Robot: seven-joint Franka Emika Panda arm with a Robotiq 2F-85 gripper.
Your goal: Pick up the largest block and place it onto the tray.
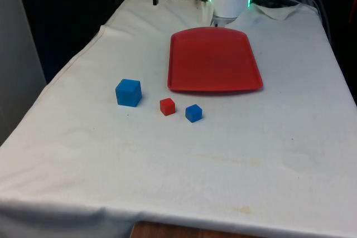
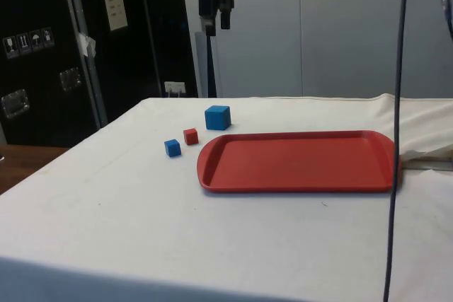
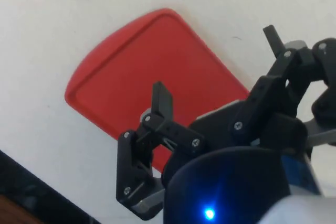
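Block, largest: I saw a big blue cube (image 1: 128, 92) resting flat on the white cloth, toward the front view's left of the tray and apart from it. In the side view (image 2: 217, 117) it sat behind the two smaller cubes, near the tray's corner. Nothing touched it.

Block, red: I saw a small red cube (image 1: 167, 106) just beside the tray's near edge, between the two blue cubes, touching neither. In the side view (image 2: 190, 136) it stood a short way off the tray's end.

Block, small blue: I saw a little blue cube (image 1: 193, 112) near the red one, on the front view's right of it, and nearest the table's front edge of the three.

Tray: I saw a red tray (image 1: 184, 79) with rounded corners and a low raised rim lying flat on the cloth in the far half of the table, with nothing on it. The wrist view showed its rim (image 3: 84, 85).

Claw: I saw the black gripper (image 3: 217, 66) held high above the table to the front view's left of the tray, its two fingers spread wide with nothing between them. In the side view it (image 2: 216, 22) hung well above the cubes.

Table: I saw a white cloth (image 1: 178, 176) covering the whole top.
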